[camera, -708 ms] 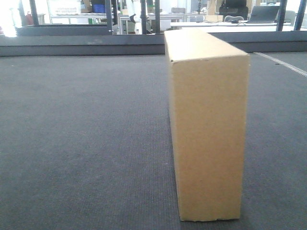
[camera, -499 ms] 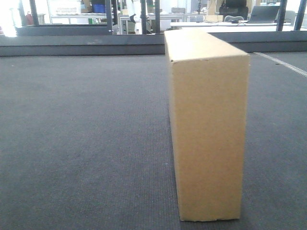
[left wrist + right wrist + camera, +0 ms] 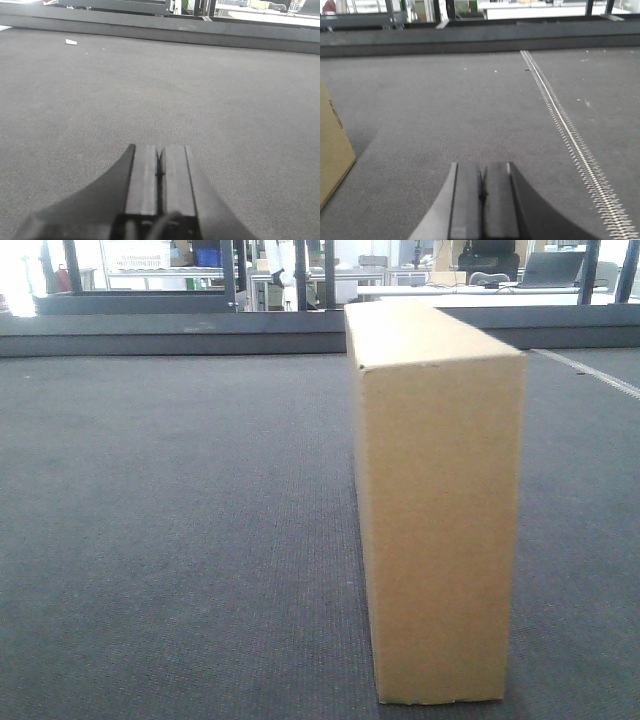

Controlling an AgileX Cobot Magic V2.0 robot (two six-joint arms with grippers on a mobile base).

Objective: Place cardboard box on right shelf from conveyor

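Box (image 3: 437, 510): upright on belt (image 3: 180, 540), untouched.
Left gripper (image 3: 159, 150), right gripper (image 3: 482, 167): fingers together, empty.
Risk: narrow box likely topples if nudged sideways.

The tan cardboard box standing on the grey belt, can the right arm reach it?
Probably yes. The tan cardboard box sits close by, left of the right gripper, with only bare dark grey ribbed belt between them. The gripper's jaws are shut, so they must open first.
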